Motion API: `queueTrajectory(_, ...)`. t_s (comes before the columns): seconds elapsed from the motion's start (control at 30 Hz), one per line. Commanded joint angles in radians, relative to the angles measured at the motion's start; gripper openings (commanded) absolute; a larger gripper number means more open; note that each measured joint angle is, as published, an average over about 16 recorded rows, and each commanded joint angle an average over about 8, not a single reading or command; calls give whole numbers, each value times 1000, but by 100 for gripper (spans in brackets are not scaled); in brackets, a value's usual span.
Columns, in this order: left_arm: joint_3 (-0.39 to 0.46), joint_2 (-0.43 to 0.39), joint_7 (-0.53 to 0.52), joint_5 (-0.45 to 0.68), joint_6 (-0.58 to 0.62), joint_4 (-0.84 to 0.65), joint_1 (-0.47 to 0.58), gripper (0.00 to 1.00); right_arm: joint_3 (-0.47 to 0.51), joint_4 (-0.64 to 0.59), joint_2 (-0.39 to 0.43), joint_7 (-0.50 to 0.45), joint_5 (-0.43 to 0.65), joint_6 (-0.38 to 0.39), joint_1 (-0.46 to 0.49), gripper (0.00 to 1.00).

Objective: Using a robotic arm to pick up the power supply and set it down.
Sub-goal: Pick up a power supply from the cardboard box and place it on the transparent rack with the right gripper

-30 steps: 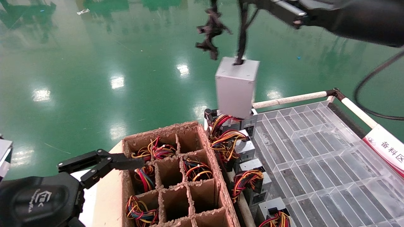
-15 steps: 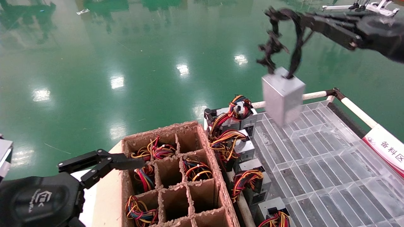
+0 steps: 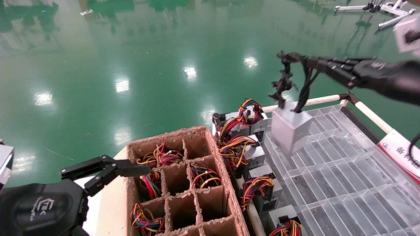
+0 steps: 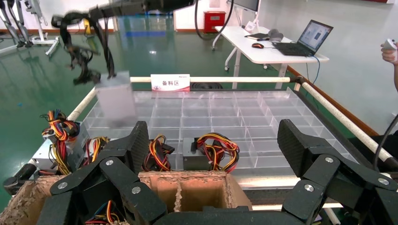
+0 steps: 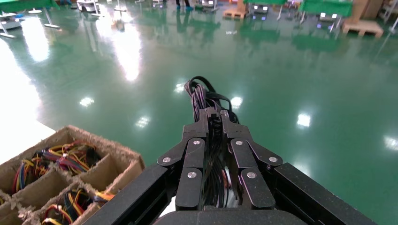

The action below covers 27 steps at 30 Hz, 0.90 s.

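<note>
One arm is doing the work: the right end effector (image 3: 313, 63) is clenched on the black cable bundle (image 3: 288, 78), dangling the power supply (image 3: 290, 131) just over the clear divided tray (image 3: 344, 170), so next it probably needs lowering before letting go, while the left end effector (image 3: 108, 170) sits open by the cardboard box (image 3: 183, 183).

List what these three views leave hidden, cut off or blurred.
- Power supply: blurred in head and left wrist views; whether it touches the tray is unclear.
- Right wrist view: the supply is hidden below the right pincer, only its black cable shows.
- Head view: box cut off by the bottom edge.
</note>
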<state>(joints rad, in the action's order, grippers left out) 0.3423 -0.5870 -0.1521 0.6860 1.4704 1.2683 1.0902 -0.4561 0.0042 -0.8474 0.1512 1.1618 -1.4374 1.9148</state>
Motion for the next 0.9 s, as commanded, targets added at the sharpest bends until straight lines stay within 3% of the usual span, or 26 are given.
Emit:
queueTrajectory(0.03,0,0,0,0,0,0,0,100,0,-10,-10,4,0,11,-16,0)
queueTrajectory(0.9,0,0,0,0,0,0,0,100,16,-33,-154,12,-22,142,-135,0)
